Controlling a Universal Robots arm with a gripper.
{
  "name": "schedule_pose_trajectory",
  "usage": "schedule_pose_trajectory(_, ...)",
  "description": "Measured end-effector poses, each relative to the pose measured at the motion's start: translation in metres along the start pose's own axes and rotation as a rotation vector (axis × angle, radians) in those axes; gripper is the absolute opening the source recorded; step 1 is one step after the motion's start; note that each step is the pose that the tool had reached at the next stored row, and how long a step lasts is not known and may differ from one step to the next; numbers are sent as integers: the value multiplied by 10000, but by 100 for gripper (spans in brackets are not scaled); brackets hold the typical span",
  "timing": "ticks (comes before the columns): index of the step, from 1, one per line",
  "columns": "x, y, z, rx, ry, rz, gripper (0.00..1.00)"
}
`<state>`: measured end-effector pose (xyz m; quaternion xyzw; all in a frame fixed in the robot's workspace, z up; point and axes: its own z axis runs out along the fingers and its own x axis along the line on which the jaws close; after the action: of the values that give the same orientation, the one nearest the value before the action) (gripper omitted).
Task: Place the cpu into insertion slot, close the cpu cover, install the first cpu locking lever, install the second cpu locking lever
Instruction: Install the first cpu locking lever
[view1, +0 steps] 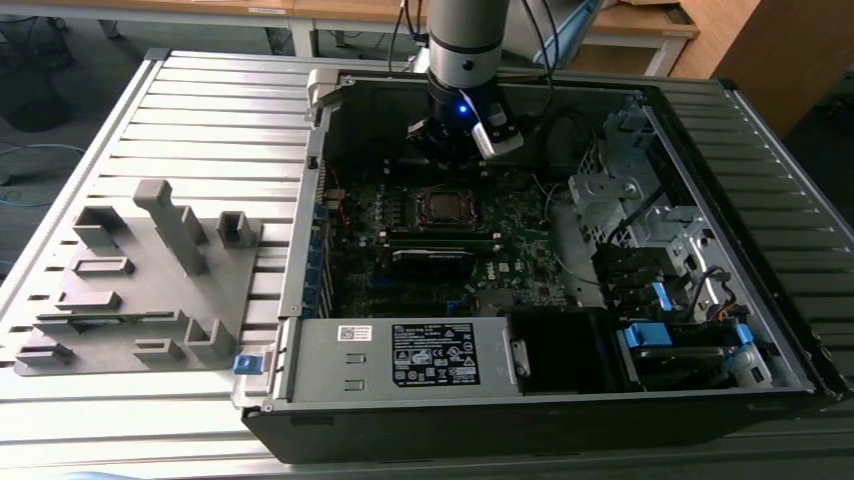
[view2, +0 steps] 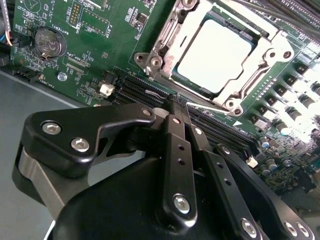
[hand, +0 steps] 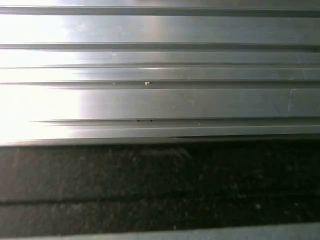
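Claw: fingers drawn together at the tips, nothing gripped; positioned inside the open computer case, over the green motherboard, near the insertion slot. Cpu: seated flat in the slot, its pale face seen through the window of the cpu cover, which is laid down over it. Case: set on a ribbed metal desk, beside a grey holder block at the exterior view's left.
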<state>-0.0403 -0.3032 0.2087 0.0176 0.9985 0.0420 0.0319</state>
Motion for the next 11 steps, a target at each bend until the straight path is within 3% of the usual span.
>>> schedule_pose_trajectory(5, 0, 0, 7, 3, -11, 104, 11)
schedule_pose_trajectory(11, 1, -1, 16, 53, -77, 884, 11)
